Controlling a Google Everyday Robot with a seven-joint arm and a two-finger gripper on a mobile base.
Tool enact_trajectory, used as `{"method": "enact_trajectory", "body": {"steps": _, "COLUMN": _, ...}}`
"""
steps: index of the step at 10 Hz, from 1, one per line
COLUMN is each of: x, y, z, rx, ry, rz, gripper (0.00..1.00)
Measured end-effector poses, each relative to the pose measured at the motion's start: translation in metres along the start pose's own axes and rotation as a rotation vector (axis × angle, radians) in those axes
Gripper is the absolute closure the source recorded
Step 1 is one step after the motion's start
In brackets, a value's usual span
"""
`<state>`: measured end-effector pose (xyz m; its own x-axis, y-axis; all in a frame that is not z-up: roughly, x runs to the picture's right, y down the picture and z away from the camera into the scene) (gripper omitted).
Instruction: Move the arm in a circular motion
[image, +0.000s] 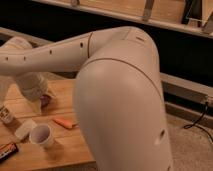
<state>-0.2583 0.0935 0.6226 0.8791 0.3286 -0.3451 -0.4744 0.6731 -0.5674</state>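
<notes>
The cream-white arm (120, 100) fills the middle of the camera view. Its thick elbow segment bulges towards the camera. A tubular forearm (45, 55) with small dark holes runs from it to the left edge. The ribbed wrist (30, 85) hangs down at the left over the wooden table (60, 152). The gripper (38, 106) is at the wrist's lower end, well above the table, beside a dark bowl (47, 100) that it partly hides.
On the table lie a white cup (41, 135), an orange piece (64, 122), a white block (25, 129), a snack bar (7, 149) and a small container (6, 115). A grey ledge (185, 85) runs behind. A black cable (197, 120) lies on the floor at right.
</notes>
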Motion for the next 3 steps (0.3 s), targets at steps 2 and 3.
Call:
{"method": "enact_trajectory", "body": {"steps": 2, "x": 0.032, "y": 0.029, "z": 0.015, "rx": -0.060, "ry": 0.067, "rz": -0.025, "gripper": 0.35}}
{"method": "enact_trajectory", "body": {"steps": 3, "x": 0.048, "y": 0.037, "z": 0.018, "rx": -0.080, "ry": 0.096, "rz": -0.025, "gripper": 0.35}}
